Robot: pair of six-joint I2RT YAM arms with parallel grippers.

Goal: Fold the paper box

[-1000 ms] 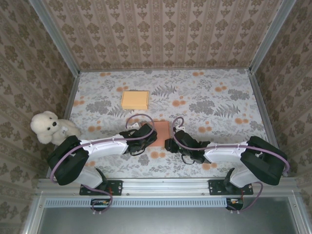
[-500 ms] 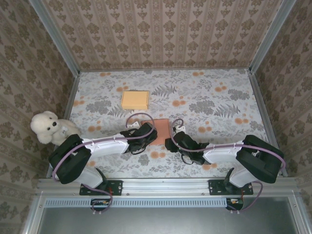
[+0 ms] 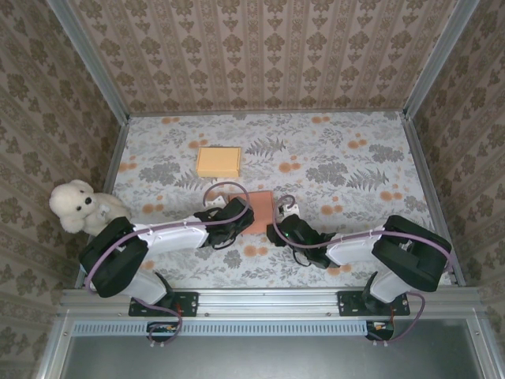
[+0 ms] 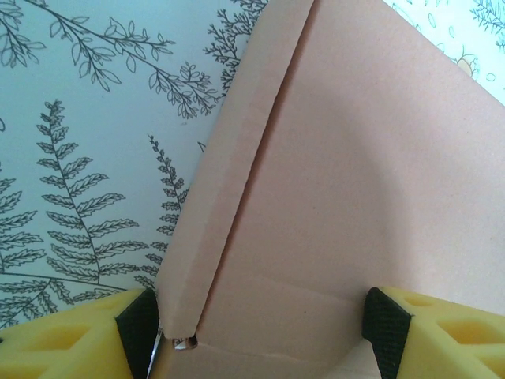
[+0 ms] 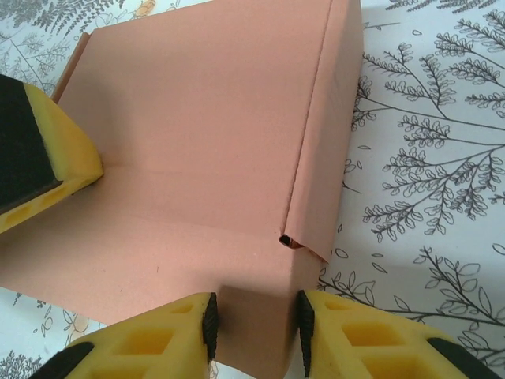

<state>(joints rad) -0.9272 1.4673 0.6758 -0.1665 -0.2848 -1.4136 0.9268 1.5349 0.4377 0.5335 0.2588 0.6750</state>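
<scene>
From above, the pink paper box [image 3: 259,205] lies near the middle of the table, toward its near edge, between the left gripper [image 3: 239,215] and the right gripper [image 3: 278,231]. Over the last second it has crept a little toward the far side. The right arm's elbow has swung leftward behind it, while the left arm has hardly stirred. The yellow box [image 3: 218,162] farther off and the teddy bear [image 3: 76,207] at the left edge have not moved. At the left wrist, the left gripper [image 4: 260,335] stands spread wide over the cardboard, one pad [image 4: 138,332] beside the folded left strip and the other on the panel. At the right wrist, the right gripper [image 5: 256,324] pinches the box's near wall, a touch tighter than a second ago. My reading is that the right arm is pressing this wall inward while the left steadies the panel, so the fold is under way but not finished.
</scene>
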